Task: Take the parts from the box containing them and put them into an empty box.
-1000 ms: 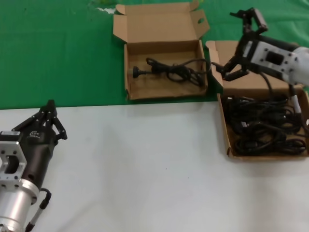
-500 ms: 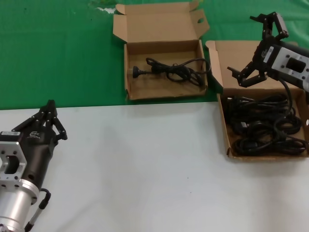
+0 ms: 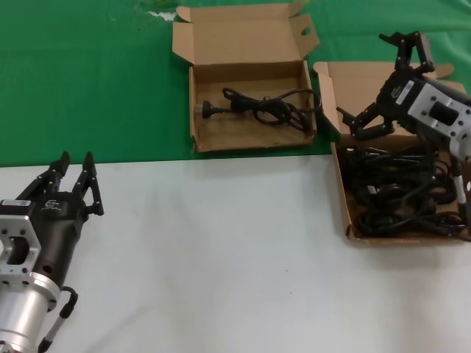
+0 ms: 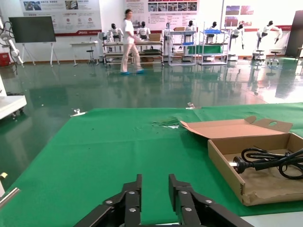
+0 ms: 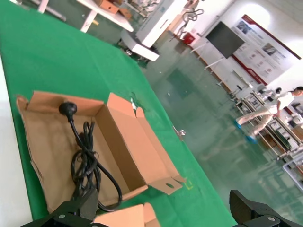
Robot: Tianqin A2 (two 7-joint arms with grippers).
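The wide shallow carton (image 3: pixel 346 79) at the right holds several black coiled cables (image 3: pixel 401 193). The squarish carton (image 3: pixel 235 40) at the back middle has its lid open and one black cable (image 3: pixel 265 109) lying inside. My right gripper (image 3: pixel 377 81) hovers wide open and empty over the wide carton's lid. Its wrist view shows the squarish carton (image 5: pixel 135 142) with the cable (image 5: pixel 85 156) at the left, beyond the left finger. My left gripper (image 3: pixel 76 158) is parked at the near left, open and empty. Its wrist view (image 4: pixel 155 182) shows the squarish carton (image 4: pixel 227 165) close by at the right.
The cartons sit on a green cloth (image 3: pixel 88 81) covering the far half. The near half is a white tabletop (image 3: pixel 221 243). The wide carton's near edge lies on the white part, close to the right border.
My right gripper has shifted only a little above the wide carton's lid, still open and empty. My left gripper's fingers have spread from shut to open.
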